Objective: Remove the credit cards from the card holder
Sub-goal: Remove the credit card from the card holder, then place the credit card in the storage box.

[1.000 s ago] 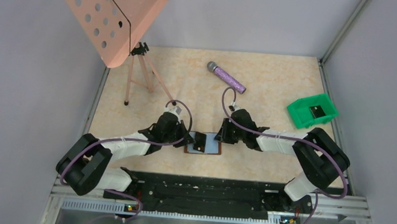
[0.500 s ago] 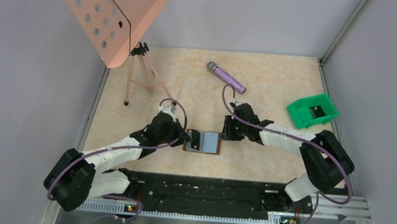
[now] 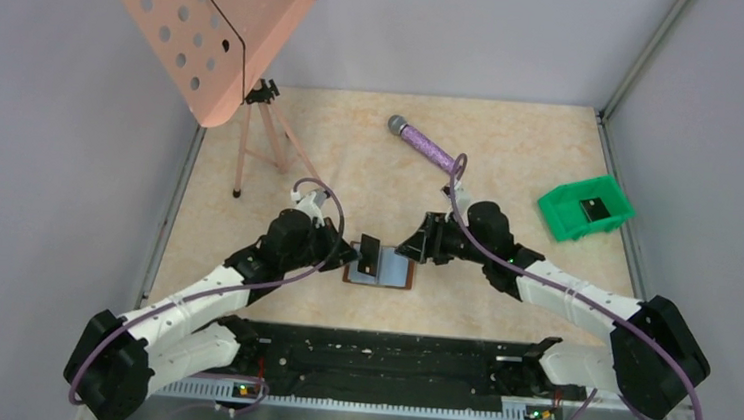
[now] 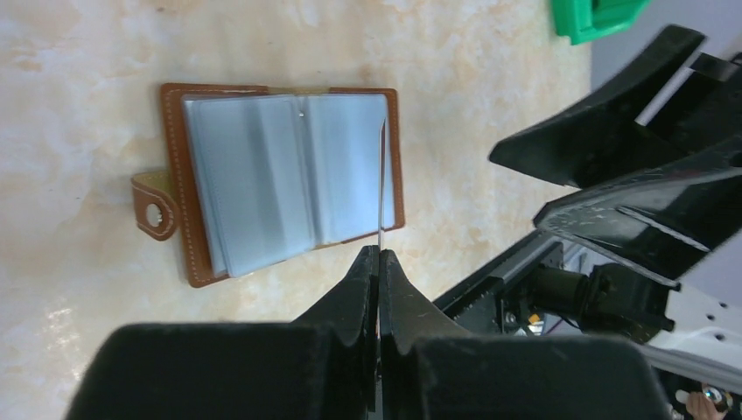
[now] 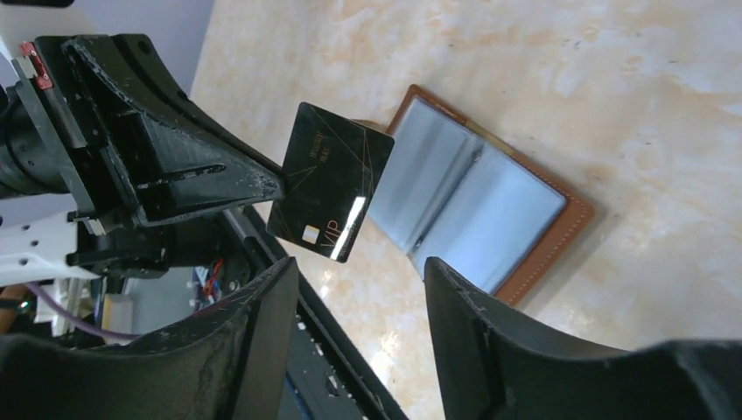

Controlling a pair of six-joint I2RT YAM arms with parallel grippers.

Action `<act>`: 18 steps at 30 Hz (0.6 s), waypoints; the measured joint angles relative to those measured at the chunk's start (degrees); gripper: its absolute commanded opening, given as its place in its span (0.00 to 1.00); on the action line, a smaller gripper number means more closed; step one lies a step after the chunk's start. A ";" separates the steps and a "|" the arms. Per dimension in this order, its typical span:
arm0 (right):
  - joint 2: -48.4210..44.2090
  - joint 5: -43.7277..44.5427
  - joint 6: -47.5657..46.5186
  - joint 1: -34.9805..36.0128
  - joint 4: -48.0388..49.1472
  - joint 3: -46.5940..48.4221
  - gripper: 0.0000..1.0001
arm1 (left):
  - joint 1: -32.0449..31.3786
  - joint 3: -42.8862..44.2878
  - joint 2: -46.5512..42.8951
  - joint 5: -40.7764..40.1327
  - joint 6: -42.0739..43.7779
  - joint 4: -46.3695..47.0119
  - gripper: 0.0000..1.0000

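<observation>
The brown card holder [image 3: 391, 270] lies open on the table near the front edge, its two grey-blue panels up; it also shows in the left wrist view [image 4: 262, 179] and the right wrist view [image 5: 490, 206]. My left gripper [image 3: 352, 256] is shut on a black credit card [image 3: 369, 257] and holds it upright, lifted over the holder's left side. The card shows edge-on in the left wrist view [image 4: 381, 188] and face-on, with gold "VIP" lettering, in the right wrist view [image 5: 331, 181]. My right gripper [image 3: 415, 246] is open and empty, just right of the holder.
A green plastic bin [image 3: 585, 209] with a dark card inside stands at the right. A purple microphone [image 3: 423, 144] lies at the back centre. A pink music stand [image 3: 217, 27] on a tripod stands at the back left. A black rail [image 3: 377, 356] runs along the front edge.
My left gripper has lifted the black card up off the holder. My right gripper has risen, just right of the holder, and its arm has stretched out.
</observation>
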 measured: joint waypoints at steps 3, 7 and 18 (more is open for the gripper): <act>0.00 -3.15 0.00 -0.13 1.81 -0.46 0.60 | 0.00 0.00 -2.23 2.60 1.51 0.63 0.00; -1.14 -7.10 -4.33 -1.49 0.15 0.20 0.59 | 0.00 0.15 -4.11 7.39 4.96 1.31 0.00; 0.46 -24.52 -17.62 -3.50 -5.03 8.70 0.54 | 0.00 1.81 -5.33 20.55 12.00 -1.60 0.00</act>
